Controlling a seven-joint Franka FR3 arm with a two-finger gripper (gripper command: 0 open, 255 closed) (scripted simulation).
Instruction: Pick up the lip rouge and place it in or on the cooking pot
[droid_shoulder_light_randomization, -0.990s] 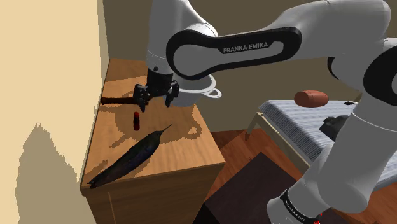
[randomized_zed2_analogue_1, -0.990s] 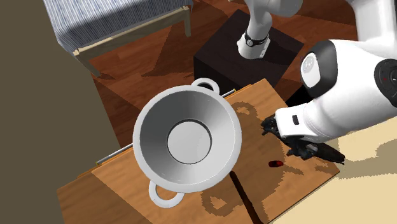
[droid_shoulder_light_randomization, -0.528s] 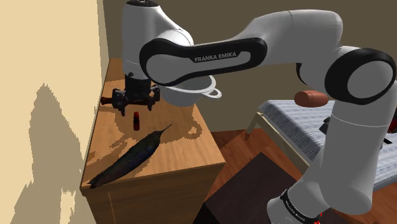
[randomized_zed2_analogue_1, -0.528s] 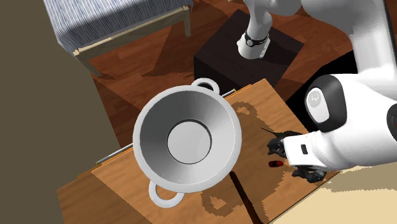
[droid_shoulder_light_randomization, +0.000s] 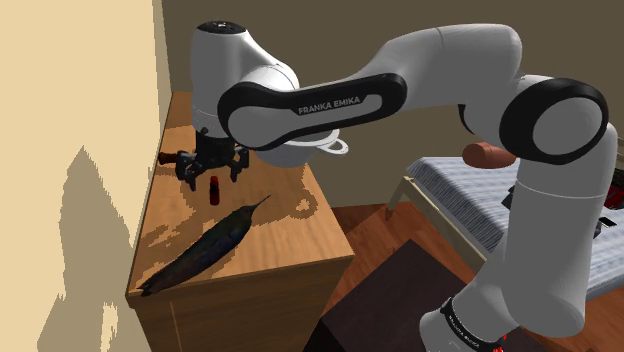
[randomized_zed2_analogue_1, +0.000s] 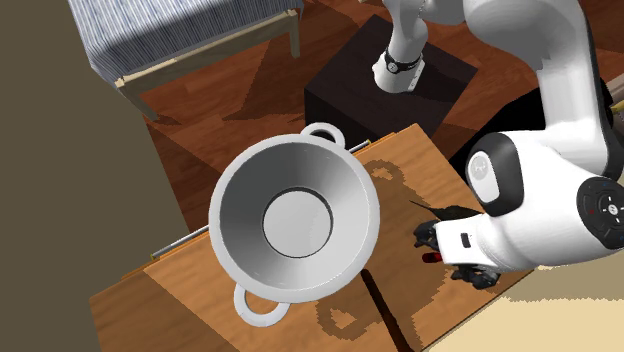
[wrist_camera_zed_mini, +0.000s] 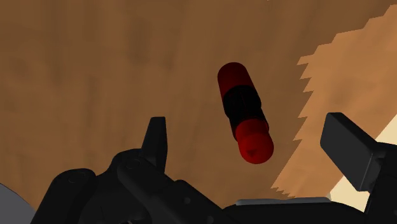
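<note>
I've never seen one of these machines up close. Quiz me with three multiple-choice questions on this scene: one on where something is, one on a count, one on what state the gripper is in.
1. Where is the lip rouge? A inside the pot; B on the wooden tabletop; C held up in the air.
2. How many loop handles has the pot? A one; B three; C two.
3. How is the gripper? A open; B shut on the lip rouge; C shut on nothing.
Answers: B, it stands upright on the wood. C, one loop shows at each side of the rim. A, its fingers stand apart either side of the lip rouge, not touching it.
</note>
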